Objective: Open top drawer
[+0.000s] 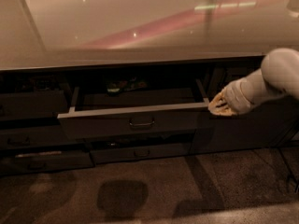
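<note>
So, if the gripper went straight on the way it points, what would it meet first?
The gripper, right of the open top drawer, points left. It would most likely meet the drawer's right front corner first, though depth is unclear.

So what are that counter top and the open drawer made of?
The counter top looks like polished stone or laminate: it is glossy and mirrors bright lights. The top drawer looks like matte grey painted wood or metal, with no glare; I cannot tell which. Its handle seems dark metal, with a faint sheen. The gripper is at the drawer's right front corner.
</note>
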`<state>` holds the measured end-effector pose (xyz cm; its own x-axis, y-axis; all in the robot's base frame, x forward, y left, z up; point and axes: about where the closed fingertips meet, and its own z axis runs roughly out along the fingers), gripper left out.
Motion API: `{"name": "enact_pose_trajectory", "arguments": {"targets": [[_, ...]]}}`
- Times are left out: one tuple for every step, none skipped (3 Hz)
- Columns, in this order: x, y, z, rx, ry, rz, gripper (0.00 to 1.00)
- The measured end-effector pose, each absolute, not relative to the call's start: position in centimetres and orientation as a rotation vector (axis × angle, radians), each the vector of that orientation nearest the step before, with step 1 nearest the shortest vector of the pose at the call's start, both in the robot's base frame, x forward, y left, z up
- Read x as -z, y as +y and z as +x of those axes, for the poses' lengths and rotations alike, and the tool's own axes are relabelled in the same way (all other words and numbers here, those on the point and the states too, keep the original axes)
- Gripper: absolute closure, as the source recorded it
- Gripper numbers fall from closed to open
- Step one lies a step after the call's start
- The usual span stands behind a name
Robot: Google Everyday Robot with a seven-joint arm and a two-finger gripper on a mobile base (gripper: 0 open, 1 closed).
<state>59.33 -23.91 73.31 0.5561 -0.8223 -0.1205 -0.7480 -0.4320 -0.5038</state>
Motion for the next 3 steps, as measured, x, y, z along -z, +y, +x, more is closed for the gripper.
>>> {"name": "enact_pose_trajectory", "arguments": {"targets": [[-72.51, -23.61, 56.87, 0.35, 1.169, -2.277, 1.0], [-72.5, -23.5, 57.6, 0.405, 1.165, -2.227, 1.0], [-72.51, -23.5, 57.64, 0.405, 1.165, -2.227, 1.0]]}}
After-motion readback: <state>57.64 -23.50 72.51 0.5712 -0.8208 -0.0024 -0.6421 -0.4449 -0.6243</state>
